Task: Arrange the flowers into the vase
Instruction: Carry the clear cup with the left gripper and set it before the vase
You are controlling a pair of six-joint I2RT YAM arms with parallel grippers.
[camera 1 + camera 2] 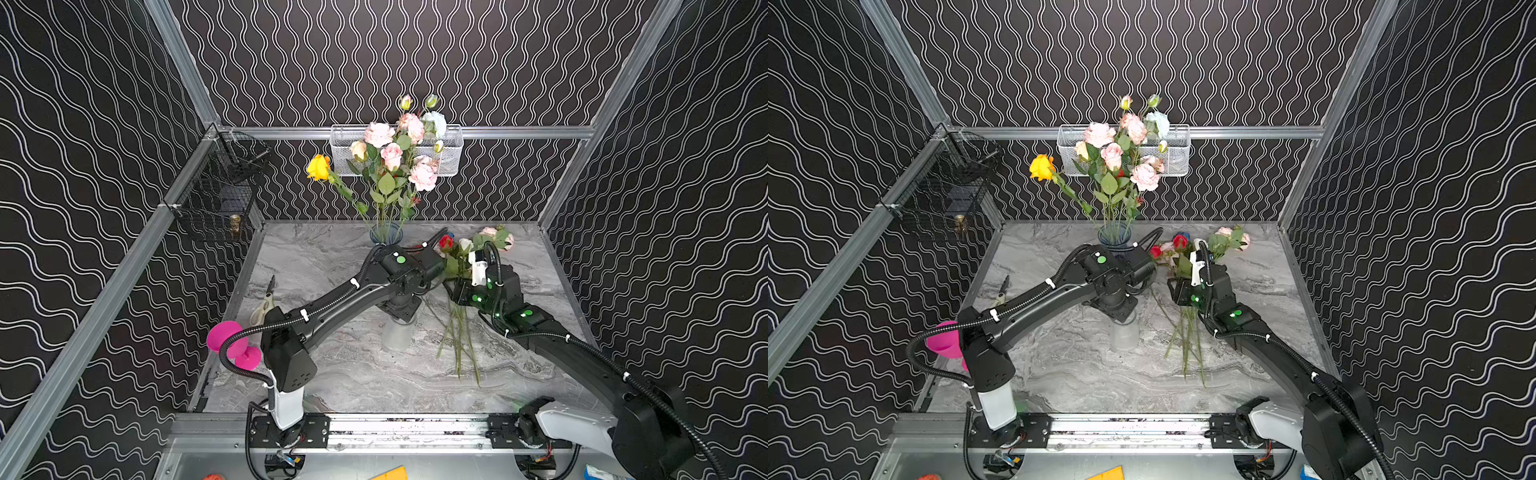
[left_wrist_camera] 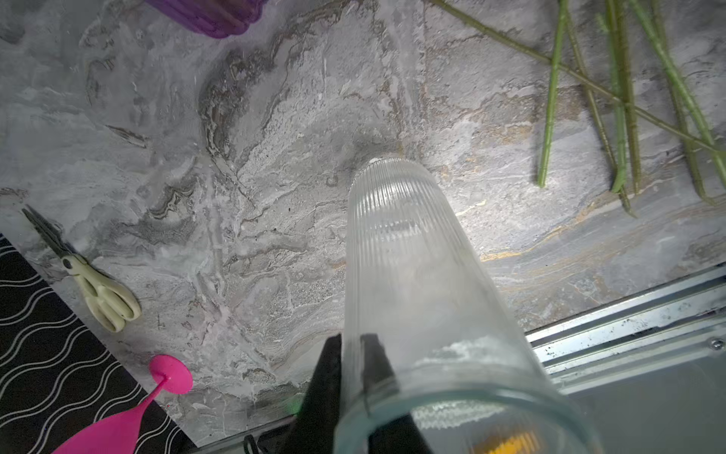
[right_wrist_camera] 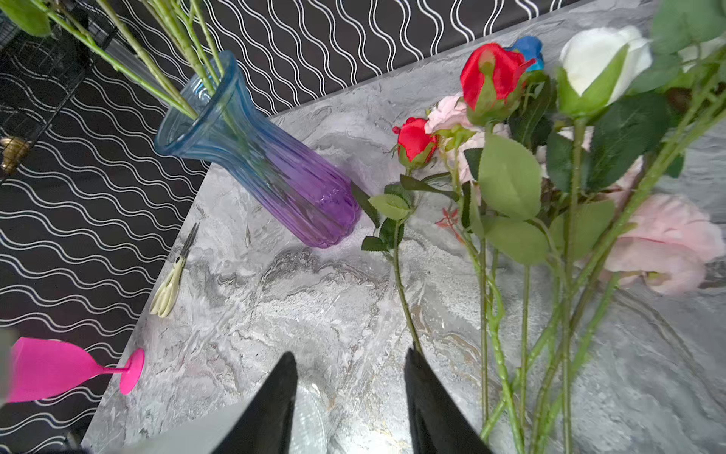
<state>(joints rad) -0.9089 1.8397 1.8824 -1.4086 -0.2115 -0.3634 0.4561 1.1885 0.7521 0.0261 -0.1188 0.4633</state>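
Clear ribbed glass vase (image 2: 408, 255), rim pinched in our left gripper (image 2: 351, 342), may tip if our spread-jawed right gripper (image 3: 349, 353) sweeps green-stemmed roses (image 3: 491, 74) into it.

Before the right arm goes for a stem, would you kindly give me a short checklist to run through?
1. left gripper pinching the clear vase at its rim, one finger inside and one outside: ok.
2. clear vase standing upright on the table: ok.
3. No stems in the clear vase: ok.
4. right gripper open, jaws apart: ok.
5. A stem between its jaws: not ok; the stem of the small red rose only meets one fingertip.
6. loose flowers lying on the table right beside it: ok.
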